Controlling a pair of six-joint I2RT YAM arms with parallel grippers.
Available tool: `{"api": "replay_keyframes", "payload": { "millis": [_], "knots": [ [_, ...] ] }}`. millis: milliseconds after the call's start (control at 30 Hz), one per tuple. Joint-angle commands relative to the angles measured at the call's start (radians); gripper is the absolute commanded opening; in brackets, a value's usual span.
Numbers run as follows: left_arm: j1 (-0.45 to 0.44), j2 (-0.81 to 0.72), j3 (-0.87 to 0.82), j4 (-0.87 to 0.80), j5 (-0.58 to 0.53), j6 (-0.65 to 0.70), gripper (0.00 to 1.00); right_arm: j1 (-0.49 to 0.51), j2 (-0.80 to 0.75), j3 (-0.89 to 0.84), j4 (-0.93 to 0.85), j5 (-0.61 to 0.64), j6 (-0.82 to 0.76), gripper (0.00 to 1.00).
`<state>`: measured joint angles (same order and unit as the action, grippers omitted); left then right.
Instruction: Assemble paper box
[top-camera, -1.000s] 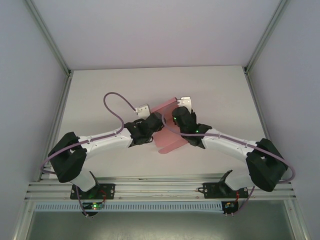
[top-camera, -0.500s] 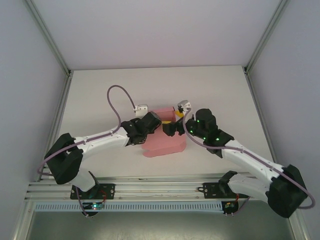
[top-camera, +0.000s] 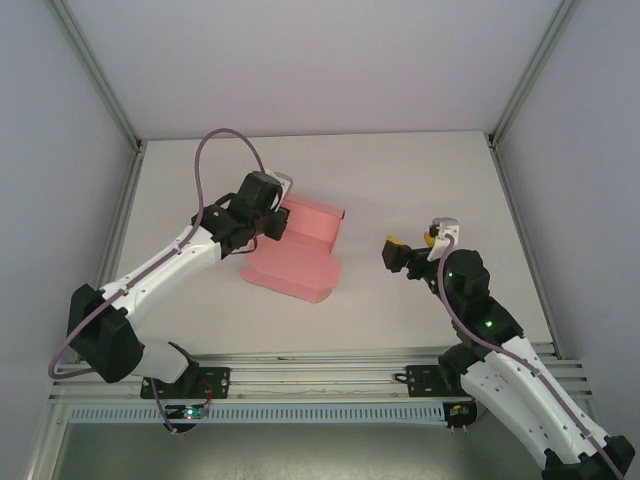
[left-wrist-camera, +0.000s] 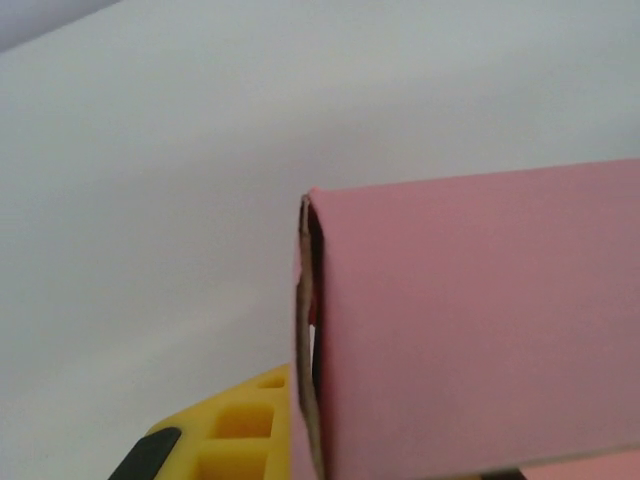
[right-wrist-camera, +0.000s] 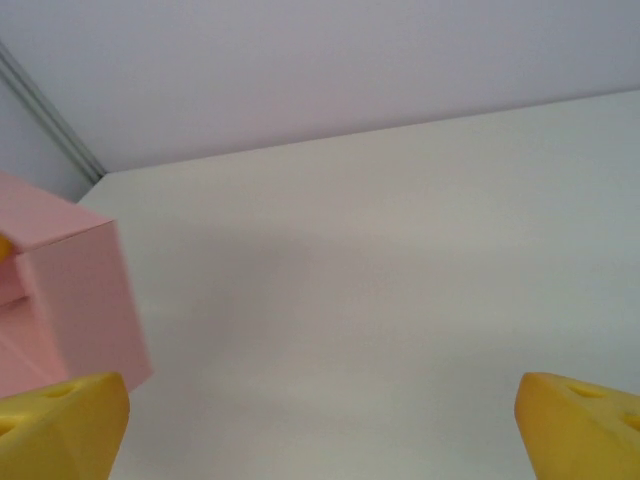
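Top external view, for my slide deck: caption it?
Left gripper grips the partly folded pink paper box; right gripper open, apart from it.

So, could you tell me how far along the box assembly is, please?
Done: the paper box has its far part folded into a raised shell. In hand: the left gripper is shut on its end; the right gripper stands open, apart. Left: the near flap lies flat, unclosed.
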<state>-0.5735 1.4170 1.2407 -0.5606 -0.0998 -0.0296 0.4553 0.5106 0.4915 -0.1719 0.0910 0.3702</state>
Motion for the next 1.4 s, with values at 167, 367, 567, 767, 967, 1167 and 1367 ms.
{"api": "replay_keyframes", "payload": {
  "millis": [167, 367, 567, 767, 967, 1167, 1367],
  "knots": [
    [-0.003, 0.256, 0.412, -0.552, 0.175, 0.592, 0.00, -0.077, -0.040, -0.030, -0.118, 0.031, 0.022, 0.99],
    [-0.043, 0.537, 0.634, -0.702, 0.105, 0.602, 0.00, -0.087, 0.035, -0.015, -0.121, 0.017, 0.009, 0.99],
    [-0.104, 0.698, 0.721, -0.700, 0.098, 0.685, 0.00, -0.096, 0.032, -0.024, -0.134, 0.065, -0.008, 0.98],
    [-0.151, 0.813, 0.794, -0.683, 0.071, 0.718, 0.00, -0.117, 0.050, -0.024, -0.149, 0.071, -0.005, 0.98],
    [-0.155, 0.886, 0.922, -0.710, 0.089, 0.677, 0.32, -0.133, 0.081, -0.023, -0.143, 0.053, -0.006, 0.99],
    [-0.155, 0.832, 0.915, -0.678, 0.114, 0.672, 0.66, -0.140, 0.086, -0.021, -0.137, 0.033, -0.017, 0.99],
    [-0.153, 0.743, 0.864, -0.597, 0.100, 0.632, 1.00, -0.139, 0.072, -0.038, -0.059, -0.077, -0.097, 0.98]
  ]
}}
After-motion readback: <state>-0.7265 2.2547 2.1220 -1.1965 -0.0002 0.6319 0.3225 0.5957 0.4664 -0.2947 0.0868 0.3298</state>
